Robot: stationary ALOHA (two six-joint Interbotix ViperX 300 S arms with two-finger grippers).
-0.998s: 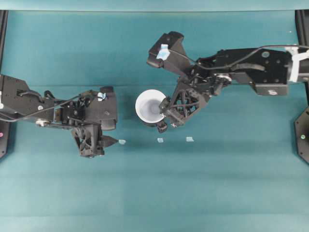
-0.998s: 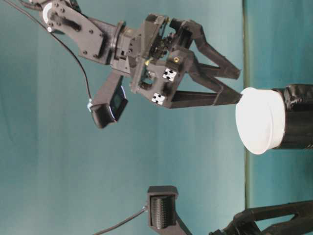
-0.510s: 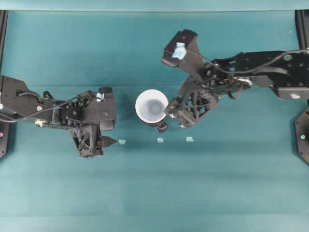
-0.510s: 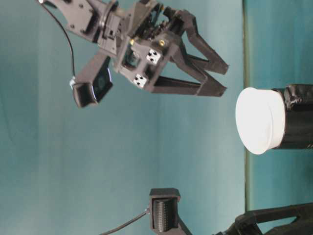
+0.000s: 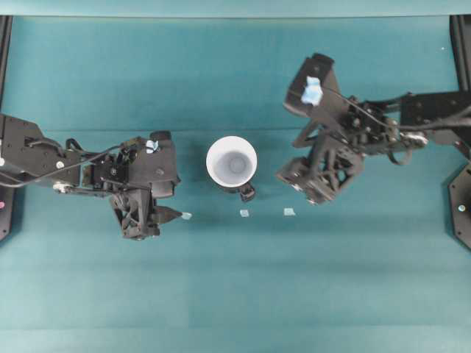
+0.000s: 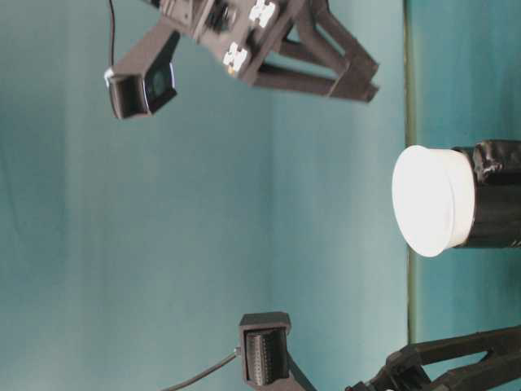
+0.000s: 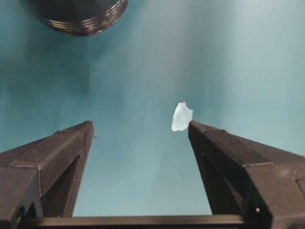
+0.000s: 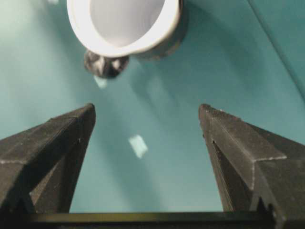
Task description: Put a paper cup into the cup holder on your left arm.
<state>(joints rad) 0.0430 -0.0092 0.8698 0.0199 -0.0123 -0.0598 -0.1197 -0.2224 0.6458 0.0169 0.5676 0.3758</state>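
**Cup seated in the holder, both grippers empty**

Closest to the right wrist camera, the right gripper (image 8: pixel 147 114) shows its two black fingers spread wide with nothing between them; bare teal worktop (image 8: pixel 200 57) and a small pale paper scrap (image 8: pixel 138 145) lie in the gap. Just beyond, the paper cup (image 8: pixel 125 21) sits mouth-up, with the knob-like handle (image 8: pixel 106 63) of the cup holder showing below its rim.

From the left wrist camera, the left gripper (image 7: pixel 138 131) is likewise spread wide and empty, a second pale scrap (image 7: pixel 181 116) lying just beside one fingertip. A dark ribbed round edge at the top of that view cannot be identified with certainty.

Farther out, the overhead view places the paper cup (image 5: pixel 232 163) mid-worktop between the two arms, nested in the black cup holder (image 5: pixel 245 191), whose handle pokes out at the lower right. The right gripper (image 5: pixel 298 179) is well apart from the cup, to its right; the left gripper (image 5: pixel 158 215) lies near the holder's left, not touching it. The table-level view confirms the white cup (image 6: pixel 431 199) is sunk into the black holder (image 6: pixel 496 195), upright and level relative to it.

Judged from this, the placing step looks complete and the release done. The next move calls only for the right arm to clear away without brushing the rim; a check that the cup sits fully down would be prudent.
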